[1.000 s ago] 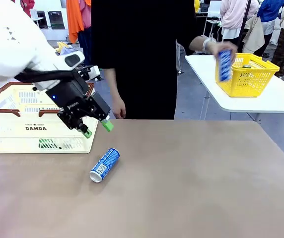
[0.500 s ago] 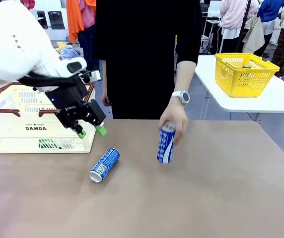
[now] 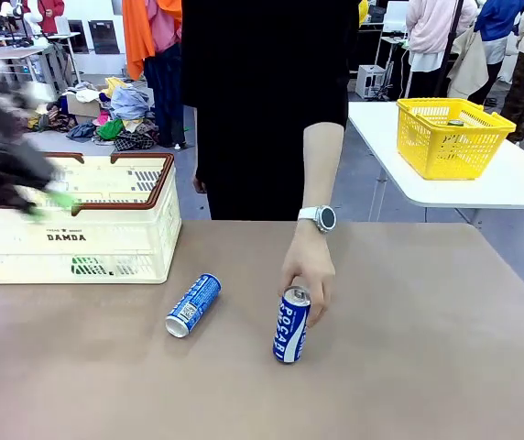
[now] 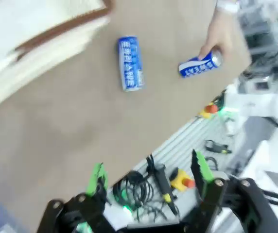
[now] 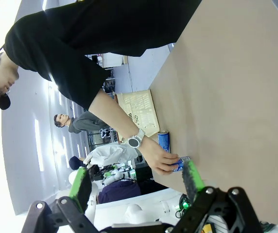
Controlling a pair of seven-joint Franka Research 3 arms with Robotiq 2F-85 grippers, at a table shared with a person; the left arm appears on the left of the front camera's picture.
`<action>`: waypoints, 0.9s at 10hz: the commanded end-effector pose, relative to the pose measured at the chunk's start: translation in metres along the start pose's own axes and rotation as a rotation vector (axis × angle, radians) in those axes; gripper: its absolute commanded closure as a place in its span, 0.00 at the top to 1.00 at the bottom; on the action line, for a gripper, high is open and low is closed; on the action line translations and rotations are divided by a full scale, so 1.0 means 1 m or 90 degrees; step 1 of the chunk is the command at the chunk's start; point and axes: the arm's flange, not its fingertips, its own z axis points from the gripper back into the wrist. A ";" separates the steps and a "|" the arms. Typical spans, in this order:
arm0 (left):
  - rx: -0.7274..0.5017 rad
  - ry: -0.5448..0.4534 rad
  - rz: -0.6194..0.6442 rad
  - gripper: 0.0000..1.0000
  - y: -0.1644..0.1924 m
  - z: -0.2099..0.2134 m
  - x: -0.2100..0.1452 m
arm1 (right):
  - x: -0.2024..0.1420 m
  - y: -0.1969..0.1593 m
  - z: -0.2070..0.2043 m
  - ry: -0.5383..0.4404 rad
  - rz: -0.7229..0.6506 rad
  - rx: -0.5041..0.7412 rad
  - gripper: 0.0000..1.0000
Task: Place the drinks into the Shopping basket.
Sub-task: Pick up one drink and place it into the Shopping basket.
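Our left gripper [image 4: 148, 167] is wide open, empty; lying can [image 4: 130, 63] is well ahead of its fingers, 2nd can [image 4: 199, 64] farther, under person's hand [image 4: 221, 36]. Right gripper [image 5: 136, 174] open, empty too. Shopping basket [image 3: 24, 252] ahead-left. Risks: we could hit the hand reaching in; round can may roll off pads.

We are looking across a brown surface [image 3: 409, 367] toward a grey floor [image 3: 358, 170], a white side table [image 3: 509, 183] carrying a yellow mesh basket [image 3: 453, 137], and hanging garments [image 3: 138, 32].
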 end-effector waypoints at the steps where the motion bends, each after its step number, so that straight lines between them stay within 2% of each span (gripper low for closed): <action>1: 0.009 -0.050 0.116 0.90 0.091 0.091 -0.050 | -0.002 0.002 0.000 -0.002 0.005 0.001 1.00; 3: -0.012 -0.087 0.160 0.90 0.126 0.099 -0.083 | -0.002 0.002 0.000 -0.002 0.005 0.001 1.00; 4: 0.009 -0.096 0.191 0.90 0.134 0.098 -0.091 | -0.002 0.002 0.000 -0.002 0.005 0.001 1.00; 6: -0.016 -0.103 0.181 0.90 0.137 0.091 -0.086 | -0.002 0.002 0.000 -0.002 0.005 0.001 1.00; 7: -0.016 -0.094 0.179 0.90 0.126 0.083 -0.076 | -0.002 0.002 0.000 -0.002 0.005 0.001 1.00; 8: 0.011 -0.090 0.222 0.90 0.104 0.069 -0.059 | -0.002 0.002 0.000 -0.002 0.005 0.001 1.00; 9: 0.007 -0.072 0.195 0.90 0.069 0.050 -0.042 | -0.002 0.002 0.000 -0.002 0.005 0.001 1.00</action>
